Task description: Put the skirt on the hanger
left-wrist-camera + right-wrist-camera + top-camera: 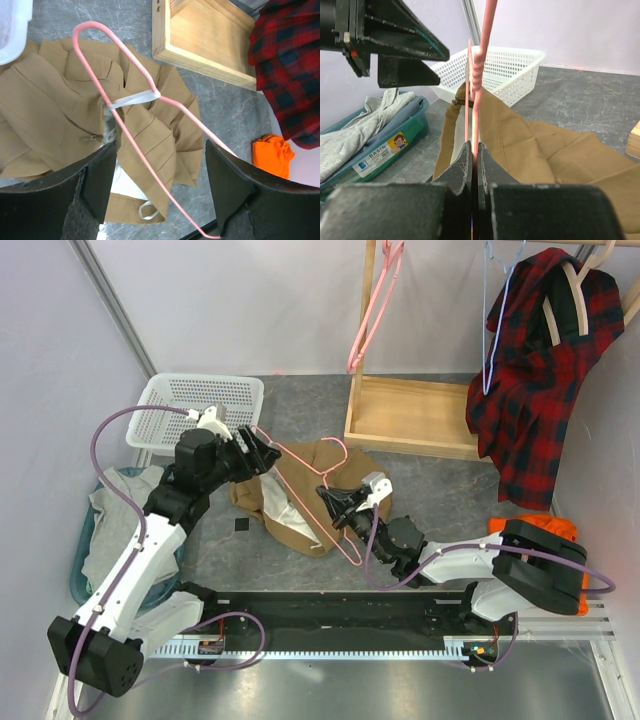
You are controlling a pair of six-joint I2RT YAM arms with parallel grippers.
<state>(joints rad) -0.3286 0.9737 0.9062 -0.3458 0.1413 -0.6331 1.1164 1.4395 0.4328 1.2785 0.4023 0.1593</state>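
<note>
Right claw pinches the hanger; left claw gapes open over the skirt.

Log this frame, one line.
left gripper: open above skirt | right gripper: shut on hanger | skirt: on table, under hanger

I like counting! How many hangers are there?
4: thin pink hanger on tan cloth skirt; second pink hanger hanging top centre; light-blue hanger and pale wooden hanger at red plaid shirt. Others may hide.
</note>
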